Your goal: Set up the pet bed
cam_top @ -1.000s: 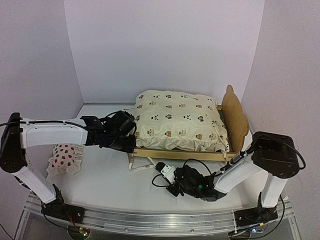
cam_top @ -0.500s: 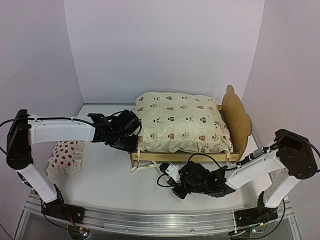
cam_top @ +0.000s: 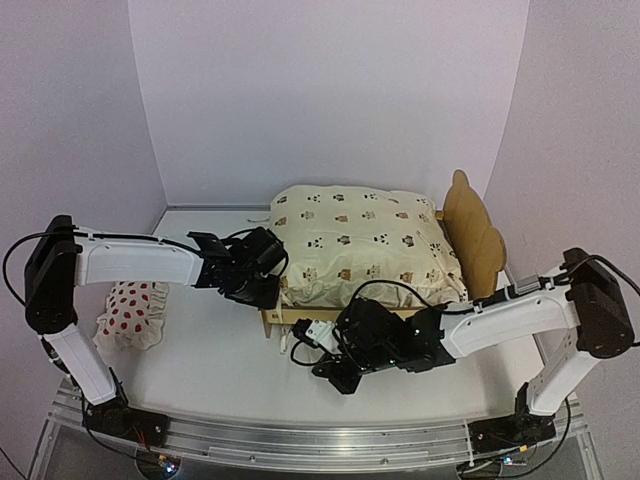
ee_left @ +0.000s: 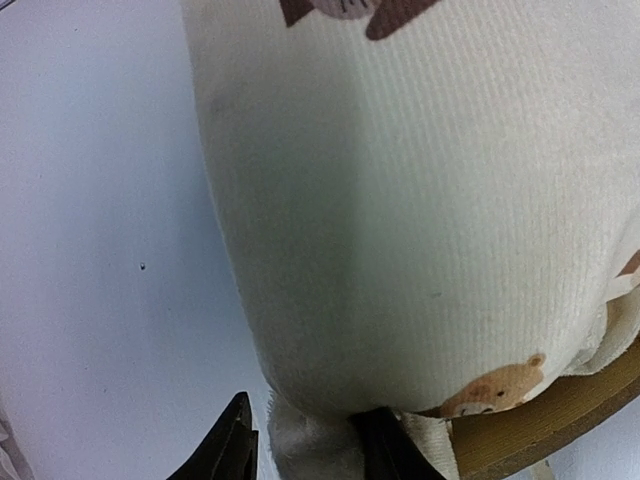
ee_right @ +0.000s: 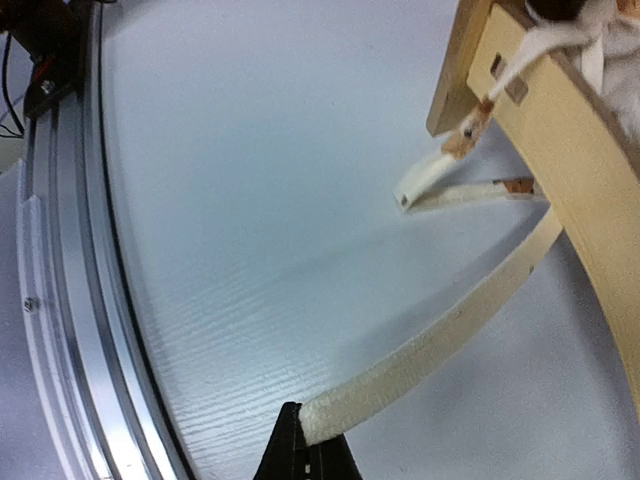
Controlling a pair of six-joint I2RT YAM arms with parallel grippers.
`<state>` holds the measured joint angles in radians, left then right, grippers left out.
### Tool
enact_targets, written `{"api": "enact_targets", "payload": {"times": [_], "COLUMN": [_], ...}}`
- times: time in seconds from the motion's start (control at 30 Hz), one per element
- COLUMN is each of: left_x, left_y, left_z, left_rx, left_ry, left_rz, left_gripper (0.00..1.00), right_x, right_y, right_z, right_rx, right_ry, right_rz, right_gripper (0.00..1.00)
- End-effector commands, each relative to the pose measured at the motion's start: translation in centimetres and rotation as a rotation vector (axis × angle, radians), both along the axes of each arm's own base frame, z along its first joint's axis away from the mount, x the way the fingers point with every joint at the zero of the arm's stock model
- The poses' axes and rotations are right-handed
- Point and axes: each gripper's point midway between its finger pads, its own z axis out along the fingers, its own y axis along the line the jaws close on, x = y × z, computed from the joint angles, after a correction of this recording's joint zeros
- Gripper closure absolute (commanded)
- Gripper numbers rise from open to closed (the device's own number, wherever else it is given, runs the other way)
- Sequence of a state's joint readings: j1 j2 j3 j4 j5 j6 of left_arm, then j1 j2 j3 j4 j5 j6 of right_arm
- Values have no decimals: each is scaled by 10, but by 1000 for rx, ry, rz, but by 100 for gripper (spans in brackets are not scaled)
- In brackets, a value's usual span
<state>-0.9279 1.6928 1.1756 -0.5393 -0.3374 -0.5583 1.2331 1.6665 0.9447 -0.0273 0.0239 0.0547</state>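
The pet bed (cam_top: 470, 240) stands at mid table, its bear-ear headboard to the right, and the cream bear-print cushion (cam_top: 360, 245) lies on it. My left gripper (cam_top: 268, 290) is at the cushion's front left corner. In the left wrist view the cushion (ee_left: 420, 200) fills the frame and my left gripper (ee_left: 308, 452) is part open around its ruffled edge. My right gripper (cam_top: 316, 370) is low in front of the bed's front left leg. In the right wrist view that gripper (ee_right: 312, 440) is shut on the end of a cream tie strap (ee_right: 440, 350) that runs back under the wooden frame (ee_right: 560, 150).
A white pillow with red spots (cam_top: 130, 312) lies at the left edge, behind the left arm. Two shorter loose ties (ee_right: 440, 180) hang by the bed's leg. The metal rail (ee_right: 60, 250) along the table's near edge is close to my right gripper.
My right arm has swung left and closer to the bed's front left corner. My left gripper has stayed at the cushion's corner and narrowed on its ruffle.
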Motion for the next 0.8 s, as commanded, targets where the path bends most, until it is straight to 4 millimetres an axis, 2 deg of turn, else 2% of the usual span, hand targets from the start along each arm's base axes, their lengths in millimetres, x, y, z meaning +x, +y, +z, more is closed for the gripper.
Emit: {"api": "enact_targets", "payload": {"times": [0.0,0.13,0.2,0.3,0.43,0.53,0.67,0.77], "left_x": [4,0,-4,-12,-29,-45,-65,-71], "left_y": [8,12,15,22,24,22,12,9], "left_z": [15,23,28,38,51,51,38,27], "left_rx": [-26,-34,-44,-64,-94,-108,-136,-138], "left_ry": [-34,-39,-40,-46,-31,2,61,93], "left_rz": [25,22,20,17,-14,-50,-111,-128], "left_gripper": [61,57,56,54,51,50,53,57], "right_x": [-25,-21,-18,-14,-19,-24,-27,-25], "right_y": [24,43,48,47,35,27,23,18], "right_z": [45,79,82,64,23,0,-11,-13], "right_rx": [43,84,78,31,-52,-96,-114,-123], "right_ry": [73,57,52,59,119,177,206,197], "right_rz": [109,122,118,98,65,44,25,12], "right_gripper": [100,100,100,100,100,100,100,100]}}
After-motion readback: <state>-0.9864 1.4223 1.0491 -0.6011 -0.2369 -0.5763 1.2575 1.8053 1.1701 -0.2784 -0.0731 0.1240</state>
